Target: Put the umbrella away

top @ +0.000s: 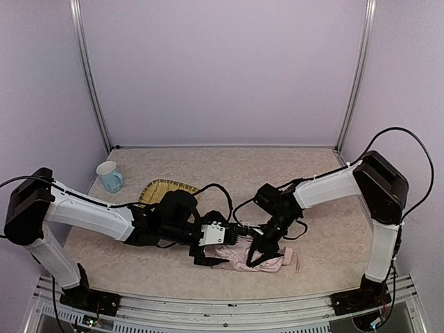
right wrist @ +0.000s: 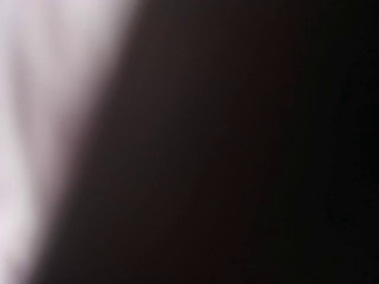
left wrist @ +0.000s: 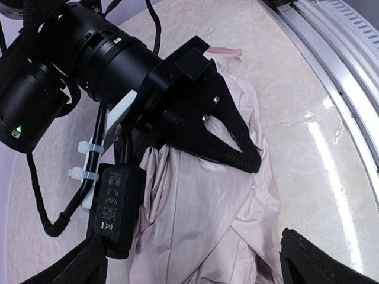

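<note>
The umbrella lies as a crumpled pale pink bundle near the table's front edge; its shaft is hidden. In the left wrist view its folded fabric fills the middle. My right gripper reaches down onto it from the right, and its black fingers close on a fold of the fabric. My left gripper hovers just left of the bundle, wide open, with the fabric between its two fingertips. The right wrist view is dark and blurred, with only a pale pink smear at its left.
A woven yellow bamboo tray lies behind the left arm. A pale blue mug stands at the far left. The metal rail of the table's front edge runs close to the umbrella. Black cables trail around both wrists.
</note>
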{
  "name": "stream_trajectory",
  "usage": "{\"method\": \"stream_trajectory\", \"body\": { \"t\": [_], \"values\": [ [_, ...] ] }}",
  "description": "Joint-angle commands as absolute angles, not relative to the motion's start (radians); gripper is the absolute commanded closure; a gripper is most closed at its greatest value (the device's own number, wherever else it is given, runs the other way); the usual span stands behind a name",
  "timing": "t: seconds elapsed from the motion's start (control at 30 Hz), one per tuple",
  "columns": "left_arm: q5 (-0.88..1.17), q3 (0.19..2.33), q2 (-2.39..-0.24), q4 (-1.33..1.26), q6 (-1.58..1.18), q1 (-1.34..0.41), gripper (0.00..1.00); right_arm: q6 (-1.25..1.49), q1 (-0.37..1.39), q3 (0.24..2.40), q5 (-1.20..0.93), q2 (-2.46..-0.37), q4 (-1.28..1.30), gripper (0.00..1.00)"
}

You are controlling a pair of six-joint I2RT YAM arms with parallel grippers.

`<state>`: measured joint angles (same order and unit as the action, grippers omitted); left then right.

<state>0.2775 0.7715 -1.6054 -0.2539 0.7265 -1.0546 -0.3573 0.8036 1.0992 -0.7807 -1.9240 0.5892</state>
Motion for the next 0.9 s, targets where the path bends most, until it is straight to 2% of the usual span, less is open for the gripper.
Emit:
{"method": "stream_trajectory", "body": {
  "t": [0.0,0.17,0.3,0.4,0.53,0.6,0.77,0.87],
  "values": [
    [0.318,0.875,-1.717,-0.093,0.795,-1.067,0.01,-0.366,0.809,1.103,-0.85,-2.017,0.711,0.87],
    [0.371,0.997,-1.863,0.05,0.788,-1.072,0.05,-0.365,0.805,1.131,-0.834,-2.048,0.698,0.81],
    [0.462,1.031,-1.883,0.091,0.752,-1.075,0.06,-0.313,0.768,1.153,-0.816,-2.058,0.652,0.8],
    [0.487,0.948,-1.799,-0.018,0.681,-1.068,0.06,-0.293,0.739,1.14,-0.827,-2.053,0.621,0.82],
    [0.52,0.75,-1.585,-0.348,0.585,-1.058,0.06,-0.301,0.736,1.135,-0.809,-2.068,0.635,0.82],
    [0.526,0.703,-1.522,-0.411,0.592,-1.068,0.06,-0.296,0.736,1.132,-0.798,-2.072,0.627,0.82],
    [0.435,0.85,-1.678,-0.17,0.632,-1.086,0.11,-0.27,0.736,1.139,-0.787,-2.066,0.599,0.82],
    [0.349,0.931,-1.78,-0.085,0.654,-1.094,0.1,-0.263,0.736,1.139,-0.774,-2.053,0.588,0.81]
  ]
}}
